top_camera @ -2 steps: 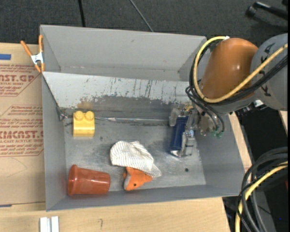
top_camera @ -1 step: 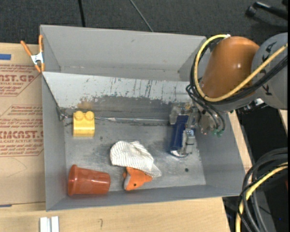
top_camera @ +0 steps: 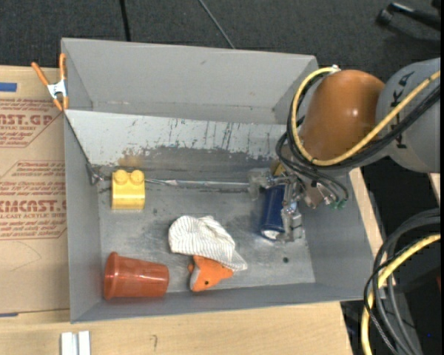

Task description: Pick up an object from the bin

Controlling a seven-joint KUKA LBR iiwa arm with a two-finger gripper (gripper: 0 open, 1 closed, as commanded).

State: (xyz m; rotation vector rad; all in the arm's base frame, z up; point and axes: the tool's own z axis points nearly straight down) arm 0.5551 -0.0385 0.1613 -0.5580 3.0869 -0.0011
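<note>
Blue cylinder (top_camera: pixel 271 211) right of the white cloth (top_camera: pixel 203 241) is looking stiff, slick, best clasped mid-body; gripper (top_camera: pixel 291 220) beside it, clench unclear

The bin (top_camera: pixel 207 87) is grey sheet metal, matt, its floor scratched and rubbed, its back wall scuffed dark low down. The cloth (top_camera: pixel 203 241) is white fabric with a fine dark pattern, soft and crumpled. Up-left of the cloth, the block (top_camera: pixel 128 189) is smooth yellow plastic with a slight sheen. Down-left of the cloth, the cup (top_camera: pixel 135 276) is smooth red-orange plastic, dully shining. At the cloth's lower edge an orange piece (top_camera: pixel 207 276) looks like smooth plastic. Right of the cloth, the cylinder (top_camera: pixel 272 211) is blue and glossy, beside the gripper (top_camera: pixel 291 220) of bare bright metal. The wrist cover (top_camera: pixel 340 117) is smooth, glossy orange-brown. The desk (top_camera: pixel 244 331) is pale matt wood.
</note>
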